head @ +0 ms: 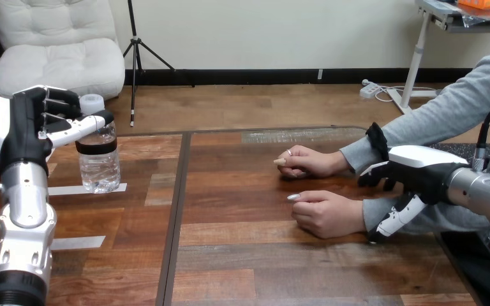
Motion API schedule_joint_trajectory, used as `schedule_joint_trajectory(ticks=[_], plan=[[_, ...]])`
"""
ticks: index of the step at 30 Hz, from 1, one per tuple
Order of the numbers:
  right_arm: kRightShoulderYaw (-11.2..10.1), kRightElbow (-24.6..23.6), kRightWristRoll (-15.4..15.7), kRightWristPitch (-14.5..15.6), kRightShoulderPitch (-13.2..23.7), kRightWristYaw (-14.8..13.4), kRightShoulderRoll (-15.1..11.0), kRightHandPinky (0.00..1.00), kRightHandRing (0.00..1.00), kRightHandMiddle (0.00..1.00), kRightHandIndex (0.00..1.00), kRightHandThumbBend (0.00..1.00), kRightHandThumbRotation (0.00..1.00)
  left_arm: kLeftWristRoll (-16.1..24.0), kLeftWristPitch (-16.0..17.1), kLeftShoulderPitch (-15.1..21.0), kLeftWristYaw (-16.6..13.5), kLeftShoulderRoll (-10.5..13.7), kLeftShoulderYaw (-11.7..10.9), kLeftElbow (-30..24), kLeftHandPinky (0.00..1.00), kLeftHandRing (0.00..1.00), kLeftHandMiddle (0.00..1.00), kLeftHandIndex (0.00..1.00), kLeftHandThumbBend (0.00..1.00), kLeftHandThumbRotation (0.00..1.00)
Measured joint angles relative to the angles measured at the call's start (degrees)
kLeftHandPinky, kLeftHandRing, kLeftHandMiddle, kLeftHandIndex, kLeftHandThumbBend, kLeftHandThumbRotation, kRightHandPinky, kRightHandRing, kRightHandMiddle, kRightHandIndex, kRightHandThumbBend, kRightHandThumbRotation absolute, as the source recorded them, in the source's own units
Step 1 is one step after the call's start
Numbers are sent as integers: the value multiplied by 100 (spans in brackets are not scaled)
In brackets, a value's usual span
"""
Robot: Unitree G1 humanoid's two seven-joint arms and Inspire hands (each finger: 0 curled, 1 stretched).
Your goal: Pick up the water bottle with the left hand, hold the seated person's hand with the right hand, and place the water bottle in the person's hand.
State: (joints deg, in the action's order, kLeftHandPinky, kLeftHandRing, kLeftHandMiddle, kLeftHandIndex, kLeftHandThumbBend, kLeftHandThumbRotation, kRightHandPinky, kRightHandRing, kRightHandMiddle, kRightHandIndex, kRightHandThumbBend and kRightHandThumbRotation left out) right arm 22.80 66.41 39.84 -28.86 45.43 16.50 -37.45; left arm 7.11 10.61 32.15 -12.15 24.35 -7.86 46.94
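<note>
My left robot hand [38,124] is gripping the water bottle [99,162] by its neck at the left of the worktop [261,255], ready for handover, while my right robot hand [415,172] is open over the person's nearer wrist [370,211]

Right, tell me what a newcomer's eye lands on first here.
First, the left hand at the view's left, closed round the top of the water bottle. Then the right hand at the view's right, open over the person's wrist, with the person's nearer hand resting loosely curled on the wooden table.
</note>
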Motion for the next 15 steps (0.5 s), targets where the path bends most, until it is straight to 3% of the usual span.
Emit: schedule_joint_trajectory(ticks=[15], plan=[[133,71,85,250,89,2,0,66,80,84,83,100,38,11,-13,-57,27,-1,0,-51,30,38,45,46,76,0]])
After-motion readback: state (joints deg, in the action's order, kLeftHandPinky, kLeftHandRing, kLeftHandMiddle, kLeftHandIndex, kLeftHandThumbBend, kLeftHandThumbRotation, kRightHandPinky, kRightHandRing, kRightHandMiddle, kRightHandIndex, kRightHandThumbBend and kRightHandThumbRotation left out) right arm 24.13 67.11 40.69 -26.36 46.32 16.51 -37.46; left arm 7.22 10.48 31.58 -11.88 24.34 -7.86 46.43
